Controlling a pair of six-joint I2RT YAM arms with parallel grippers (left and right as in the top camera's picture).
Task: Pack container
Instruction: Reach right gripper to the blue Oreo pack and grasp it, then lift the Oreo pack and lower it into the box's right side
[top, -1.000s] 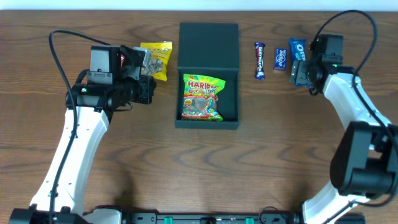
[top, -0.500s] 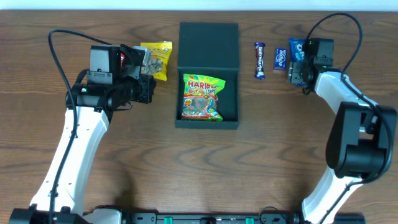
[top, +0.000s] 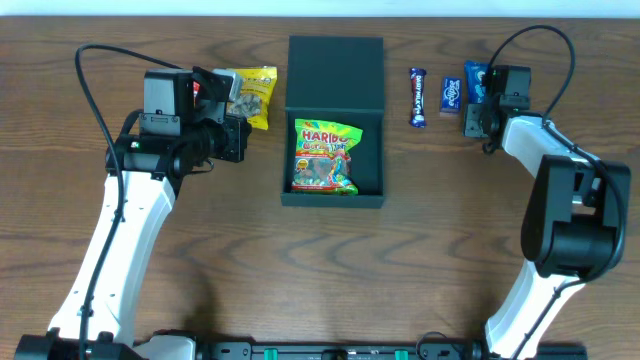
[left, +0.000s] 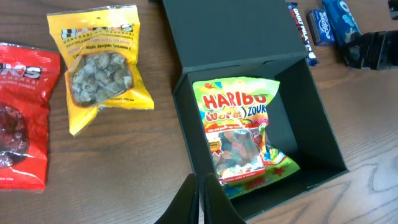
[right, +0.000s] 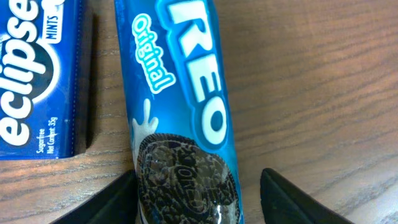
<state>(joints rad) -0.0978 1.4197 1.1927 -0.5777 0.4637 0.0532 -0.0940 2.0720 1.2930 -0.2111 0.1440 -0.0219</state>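
Two bare strips are flanking the open container (top: 335, 75), long axis pointing to the far edge of the table (top: 300, 280). Left gripper (left: 200, 186) is clenching nothing; right gripper (right: 196, 190) is straddling the Oreo packet (right: 186, 93), unclosed.

Box (top: 333, 199) sits mid-table (top: 300, 290), its lid (top: 335, 72) lying flat behind it. Gummy bag (top: 325, 157) lies inside the box, toward its left side. Left of the lid: snack packet (top: 252, 95), with a second packet (left: 18, 118) just left of it. Right of the lid, in a row: chocolate bar (top: 418, 97), mint box (top: 451, 95), and biscuit roll (top: 474, 75) farthest right.
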